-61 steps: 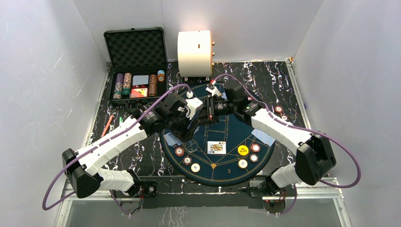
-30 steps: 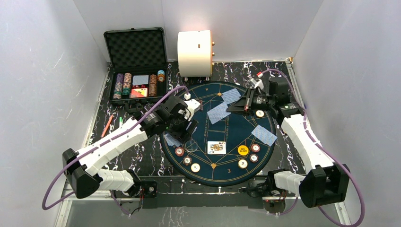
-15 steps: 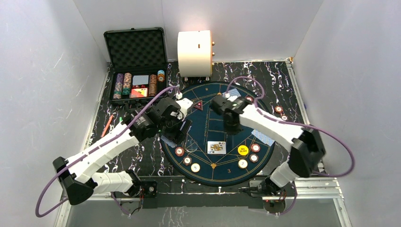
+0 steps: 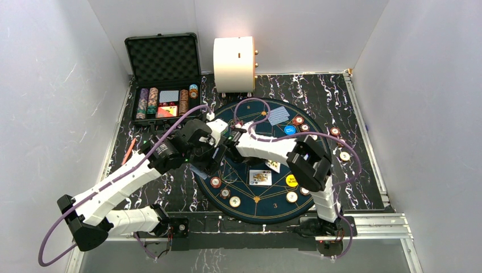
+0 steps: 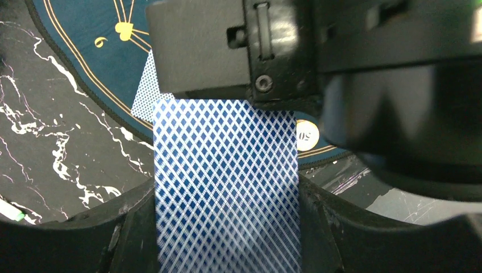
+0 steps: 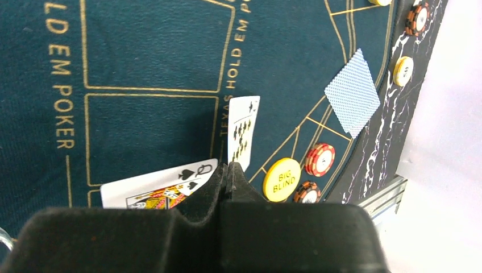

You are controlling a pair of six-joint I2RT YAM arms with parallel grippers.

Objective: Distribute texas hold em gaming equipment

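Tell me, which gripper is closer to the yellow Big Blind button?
Right. The right gripper hangs over the mat, the yellow button close beside its shut tips. The left gripper holds blue-backed cards at the mat's left edge, farther off.

The case [image 4: 163, 79] sits back left, the cylinder [image 4: 233, 63] right of it, the mat [image 6: 153, 51] before both, bearing cards [image 4: 260, 177] and chips [image 4: 216, 182].

A lab test booth — plain white walls [image 4: 51, 85], aluminium frame [image 4: 381, 218] round the tabletop [image 4: 318, 91].
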